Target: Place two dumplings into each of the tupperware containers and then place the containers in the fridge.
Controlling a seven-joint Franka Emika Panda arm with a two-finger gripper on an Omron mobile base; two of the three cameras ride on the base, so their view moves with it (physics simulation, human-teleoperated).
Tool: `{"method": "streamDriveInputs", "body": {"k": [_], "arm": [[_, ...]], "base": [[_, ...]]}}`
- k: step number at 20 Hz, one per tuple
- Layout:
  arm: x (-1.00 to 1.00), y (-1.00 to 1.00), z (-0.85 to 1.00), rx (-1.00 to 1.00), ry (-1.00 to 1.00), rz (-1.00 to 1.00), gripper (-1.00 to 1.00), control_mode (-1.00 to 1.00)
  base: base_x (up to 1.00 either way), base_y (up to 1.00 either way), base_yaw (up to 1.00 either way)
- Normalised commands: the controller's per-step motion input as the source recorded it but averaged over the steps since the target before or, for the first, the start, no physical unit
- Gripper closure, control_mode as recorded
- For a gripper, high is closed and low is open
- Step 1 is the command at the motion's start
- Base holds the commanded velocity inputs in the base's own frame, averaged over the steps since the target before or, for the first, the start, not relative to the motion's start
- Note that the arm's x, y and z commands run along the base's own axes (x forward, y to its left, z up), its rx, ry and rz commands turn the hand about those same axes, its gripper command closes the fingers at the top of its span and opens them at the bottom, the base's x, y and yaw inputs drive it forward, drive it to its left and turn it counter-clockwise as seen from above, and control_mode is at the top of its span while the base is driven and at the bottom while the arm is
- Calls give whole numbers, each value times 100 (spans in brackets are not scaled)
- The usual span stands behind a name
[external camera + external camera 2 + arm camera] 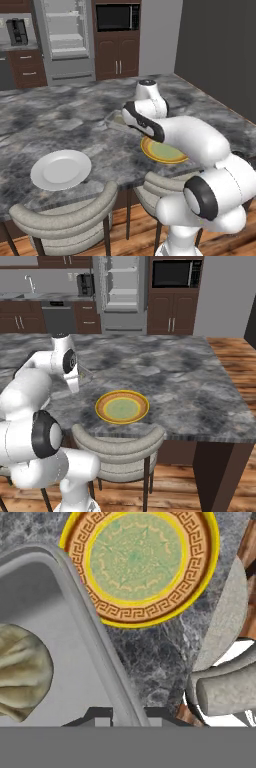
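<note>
The gripper (128,716) is closed on the tupperware container's (75,677) rim, with a dumpling (20,677) seen just left of it.

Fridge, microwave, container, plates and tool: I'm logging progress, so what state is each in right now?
Fridge: door open, shelves showing.
Microwave: door shut.
Container: held up off the counter, no lid, one dumpling inside.
Yellow plate: empty, flat on the counter.
White plate: empty, on the counter.
Tool: shut on the container's rim.
</note>
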Motion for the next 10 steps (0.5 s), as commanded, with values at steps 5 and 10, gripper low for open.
{"method": "streamDriveInputs", "body": {"k": [5,10], "arm": [[-100,-66,48,11,0,-27,100,-100],[-100,-53,27,6,3,-30,100,-100]], "base": [[0,0,0],[0,0,0]]}}
